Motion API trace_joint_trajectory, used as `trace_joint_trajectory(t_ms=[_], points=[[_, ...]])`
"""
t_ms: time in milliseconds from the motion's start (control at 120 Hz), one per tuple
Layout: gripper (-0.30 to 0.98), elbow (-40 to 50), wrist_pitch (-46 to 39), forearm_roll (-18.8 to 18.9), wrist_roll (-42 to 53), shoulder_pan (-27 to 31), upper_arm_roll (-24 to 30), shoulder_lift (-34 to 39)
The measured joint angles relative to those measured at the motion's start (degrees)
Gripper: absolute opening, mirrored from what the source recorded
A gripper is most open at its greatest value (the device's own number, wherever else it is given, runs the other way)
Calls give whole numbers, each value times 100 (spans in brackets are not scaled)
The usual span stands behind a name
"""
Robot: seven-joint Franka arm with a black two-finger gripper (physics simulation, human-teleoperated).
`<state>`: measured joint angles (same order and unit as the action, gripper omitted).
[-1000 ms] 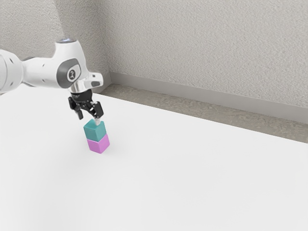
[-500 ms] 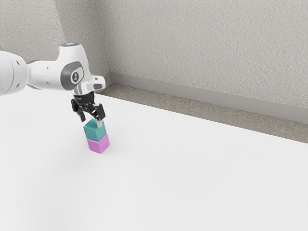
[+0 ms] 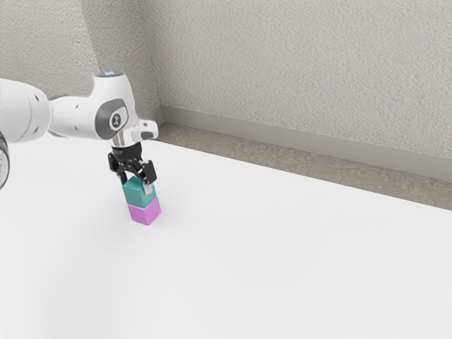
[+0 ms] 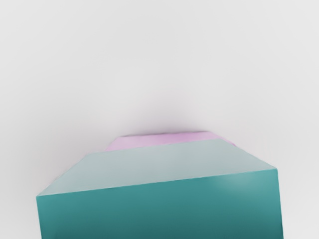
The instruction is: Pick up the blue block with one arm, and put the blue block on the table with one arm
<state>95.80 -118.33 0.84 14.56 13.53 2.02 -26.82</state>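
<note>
1. Tool (image 3: 136,185), black, two-fingered: open, lowered over the blue block (image 3: 139,195), fingers standing apart at opposite sides of its upper part; whether either finger touches it cannot be told.
2. Blue block, teal in tone, one piece: upright, stacked on the pink block, clear of the surface (image 3: 282,247). Wrist view: paler top face and a deep teal side, close under the tool.
3. Pink block (image 3: 145,213), one piece: directly beneath the blue block, standing on the surface; in the wrist view, a strip of it shows past the blue block's far edge.
4. Surface, white, plain: below both blocks and spreading all around them.
5. Arm (image 3: 74,116), white with grey joint covers: reaching in from the exterior view's left, above the blue block.
6. Badge (image 3: 117,120), dark with a pale mark: on the arm, above the blue block; too small to read.
7. Wall (image 3: 296,70), pale, rough-textured, with grey skirting (image 3: 296,142): well behind the blue block.
</note>
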Motion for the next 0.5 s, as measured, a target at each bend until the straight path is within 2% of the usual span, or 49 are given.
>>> trace_joint_trajectory(t_ms=[133,325,500], points=[[65,-38,-4,4,12,1,4,-53],[45,-42,-14,3,24,1,3,-58],[40,-39,-19,19,21,-9,9,-28]])
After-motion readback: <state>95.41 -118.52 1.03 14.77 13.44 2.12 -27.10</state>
